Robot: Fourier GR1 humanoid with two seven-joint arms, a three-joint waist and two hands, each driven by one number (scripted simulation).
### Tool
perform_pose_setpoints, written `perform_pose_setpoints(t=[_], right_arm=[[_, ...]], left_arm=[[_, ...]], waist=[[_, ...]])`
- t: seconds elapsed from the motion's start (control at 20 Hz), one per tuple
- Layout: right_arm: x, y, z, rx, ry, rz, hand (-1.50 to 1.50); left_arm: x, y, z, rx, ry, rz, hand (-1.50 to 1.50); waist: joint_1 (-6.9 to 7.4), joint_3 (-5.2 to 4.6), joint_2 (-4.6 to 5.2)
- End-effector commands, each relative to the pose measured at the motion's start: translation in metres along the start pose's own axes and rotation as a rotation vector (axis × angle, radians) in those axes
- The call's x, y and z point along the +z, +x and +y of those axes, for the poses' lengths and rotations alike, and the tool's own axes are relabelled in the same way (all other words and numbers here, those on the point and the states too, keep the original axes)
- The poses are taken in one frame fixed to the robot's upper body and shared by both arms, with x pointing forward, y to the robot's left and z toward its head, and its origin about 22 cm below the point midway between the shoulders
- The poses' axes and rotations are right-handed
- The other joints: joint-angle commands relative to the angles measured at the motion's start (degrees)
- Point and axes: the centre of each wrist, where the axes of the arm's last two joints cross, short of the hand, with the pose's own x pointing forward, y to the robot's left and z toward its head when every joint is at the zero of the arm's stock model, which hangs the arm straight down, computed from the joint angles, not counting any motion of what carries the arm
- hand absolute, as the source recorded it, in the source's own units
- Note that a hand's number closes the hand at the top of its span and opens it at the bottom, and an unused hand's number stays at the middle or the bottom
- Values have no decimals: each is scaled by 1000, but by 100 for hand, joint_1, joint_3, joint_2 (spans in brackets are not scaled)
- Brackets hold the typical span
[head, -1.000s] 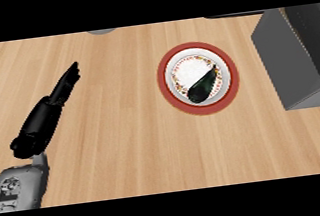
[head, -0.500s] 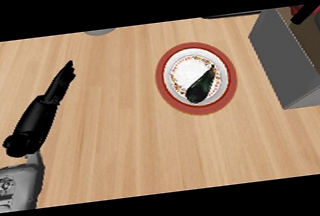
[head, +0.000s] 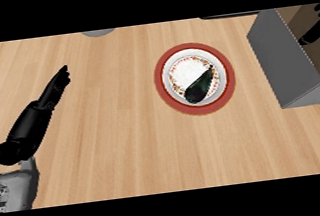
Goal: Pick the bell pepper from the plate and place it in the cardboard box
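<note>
Wooden worktop (head: 124, 149), bell pepper (head: 199, 86) laid on plate (head: 164, 79).
Left hand (head: 50, 96) is held open, pepper well right of it; it could be knocked off by a clumsy reach.

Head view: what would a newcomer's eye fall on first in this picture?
The red-rimmed plate right of centre, with a dark bell pepper lying on it, draws the eye first. Next come the left hand, stretched out with straight fingers at the left, and the grey cardboard box at the right edge, where the right hand shows near its top.
</note>
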Motion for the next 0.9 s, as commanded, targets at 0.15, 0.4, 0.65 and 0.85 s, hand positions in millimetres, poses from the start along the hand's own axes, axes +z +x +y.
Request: perform_pose_setpoints(t=[0.15,0.4,0.65,0.85], right_arm=[[3,-7,-15,-287,-215,-254,-150],[11,-9,-49,-864,-384,-266,-150],[-5,-56,-36,-1096,-451,-178,-150],[-12,-101,-10,-1124,-528,-184,-150]], left_arm=[[0,0,-10,14,9,3,0],[2,-2,-7,-13,25,23,0],[-6,1,0,-4,9,22,0],[13,1,-16,-6,16,7,0]], waist=[[-31,9,-5],[-131,30,-28],[-95,10,10],[-27,4,-17]])
